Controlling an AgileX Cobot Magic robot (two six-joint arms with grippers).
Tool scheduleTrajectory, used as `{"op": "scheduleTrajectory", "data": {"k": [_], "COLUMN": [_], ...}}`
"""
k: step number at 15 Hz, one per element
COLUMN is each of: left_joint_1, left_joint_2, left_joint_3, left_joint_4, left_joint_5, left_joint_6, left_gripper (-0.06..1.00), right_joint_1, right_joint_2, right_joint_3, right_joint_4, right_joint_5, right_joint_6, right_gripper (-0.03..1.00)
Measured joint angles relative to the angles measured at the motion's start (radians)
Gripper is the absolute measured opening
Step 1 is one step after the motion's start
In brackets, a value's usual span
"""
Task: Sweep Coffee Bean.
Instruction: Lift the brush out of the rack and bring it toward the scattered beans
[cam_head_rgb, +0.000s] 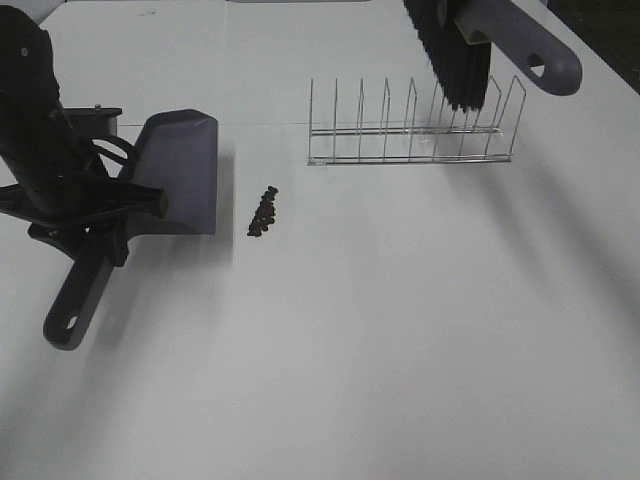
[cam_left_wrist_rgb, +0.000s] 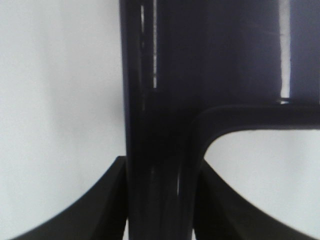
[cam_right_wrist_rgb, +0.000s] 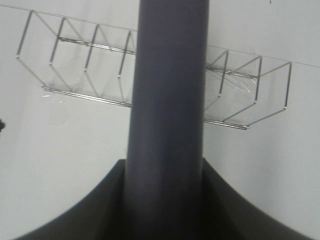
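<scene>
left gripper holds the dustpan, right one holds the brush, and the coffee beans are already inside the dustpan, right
Not quite: the coffee beans are not inside the dustpan; they lie piled on the table beside its open edge, as the exterior high view shows. The left gripper does hold the dustpan and the right gripper the brush.

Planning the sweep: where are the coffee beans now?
In the exterior high view the coffee beans lie piled left of centre, just right of the dustpan, with the wire rack farther right.
</scene>
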Motion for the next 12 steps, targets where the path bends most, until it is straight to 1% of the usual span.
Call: {"op": "scheduleTrajectory", "data": {"k": [3, 5, 7, 9, 11, 12], "left_joint_1": [-0.027, -0.062, -0.089, -0.103, -0.103, -0.103], "left_joint_2": [-0.019, -0.019, -0.019, -0.007, 0.022, 0.033], "left_joint_3": [0.079, 0.130, 0.138, 0.138, 0.138, 0.138], "left_joint_4": [0.005, 0.005, 0.008, 0.021, 0.073, 0.120], "left_joint_5": [0.004, -0.034, -0.069, -0.087, -0.088, -0.093], "left_joint_6": [-0.034, -0.056, -0.079, -0.106, -0.138, -0.176], "left_gripper": [0.35, 0.35, 0.35, 0.35, 0.35, 0.35], "right_joint_1": [0.041, 0.045, 0.058, 0.100, 0.152, 0.200], "right_joint_2": [-0.042, -0.043, -0.043, -0.043, -0.043, -0.043], "right_joint_3": [0.065, 0.124, 0.174, 0.234, 0.285, 0.340], "right_joint_4": [-0.010, -0.018, -0.031, -0.055, -0.074, -0.080], "right_joint_5": [0.003, 0.002, 0.008, 0.007, -0.006, -0.056], "right_joint_6": [0.036, 0.057, 0.074, 0.103, 0.126, 0.147], "right_gripper": [0.31, 0.31, 0.31, 0.31, 0.31, 0.31]}}
